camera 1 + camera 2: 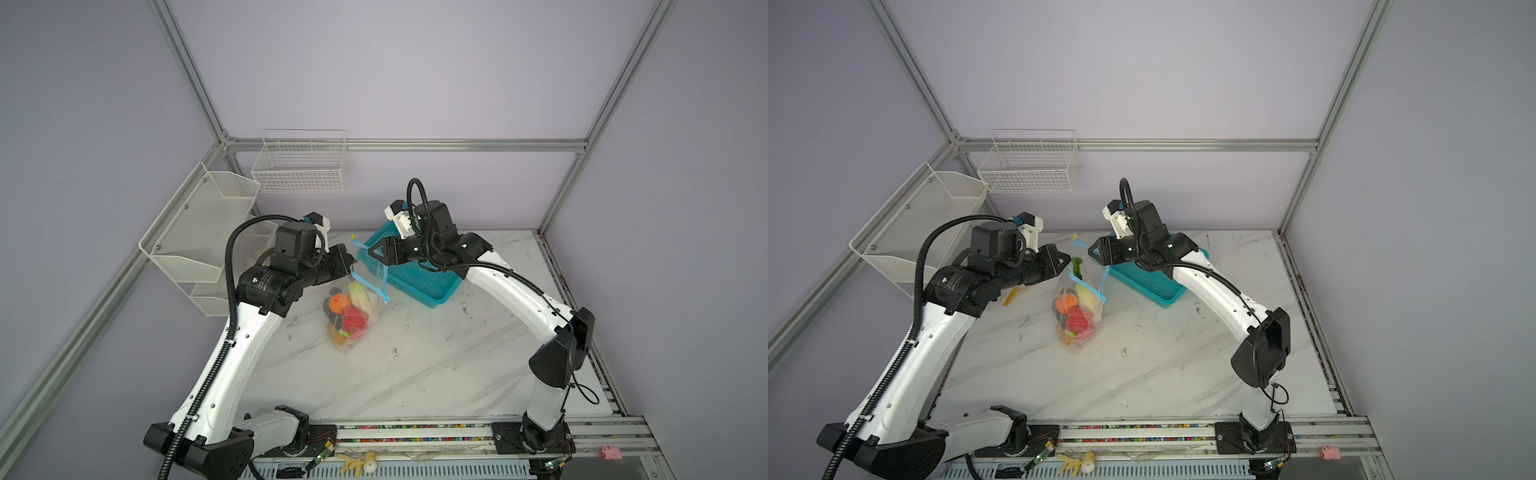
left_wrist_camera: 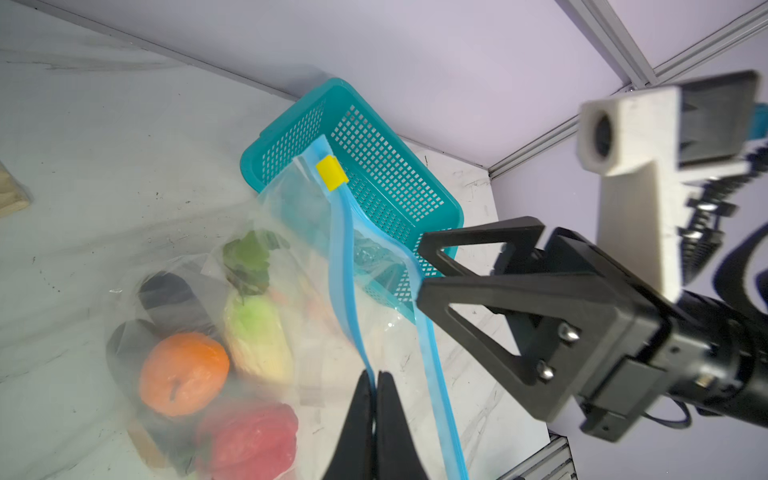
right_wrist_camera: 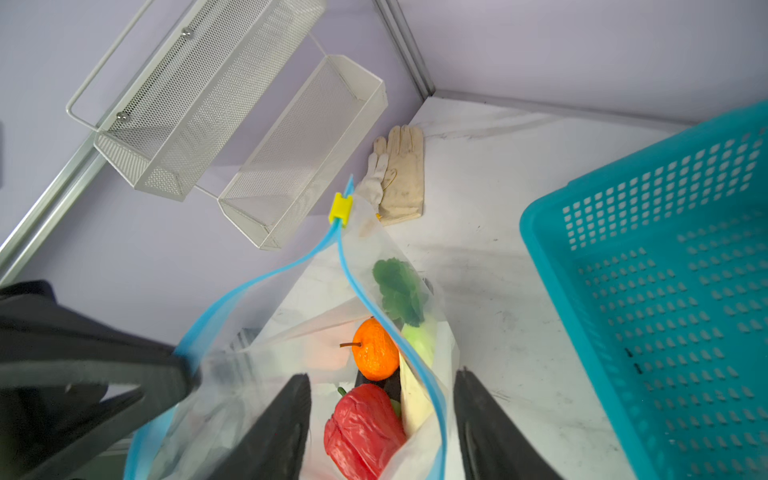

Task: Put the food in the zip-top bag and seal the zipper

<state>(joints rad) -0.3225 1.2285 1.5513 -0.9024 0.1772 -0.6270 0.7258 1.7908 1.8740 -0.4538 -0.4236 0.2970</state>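
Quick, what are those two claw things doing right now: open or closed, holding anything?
Left gripper: jaws closed, pinching the zipper of the zip-top bag.
Right gripper: jaws open, holding nothing.

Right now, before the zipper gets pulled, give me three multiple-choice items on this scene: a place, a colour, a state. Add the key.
1. Where is the food? A lying loose in the open; B inside the zip-top bag; C stacked on a plate.
2. What colour is the slider on the zipper? A yellow; B red; C black.
3. What state is the bag's mouth in? A zipped shut end to end; B open, its two strips apart; C folded over and taped.
Key: 1 B, the pieces show through the clear plastic. 2 A, the clip at the strip's end is yellow. 3 B, the left gripper, fingers shut, pinches one strip while the other runs between the right gripper's open fingers.
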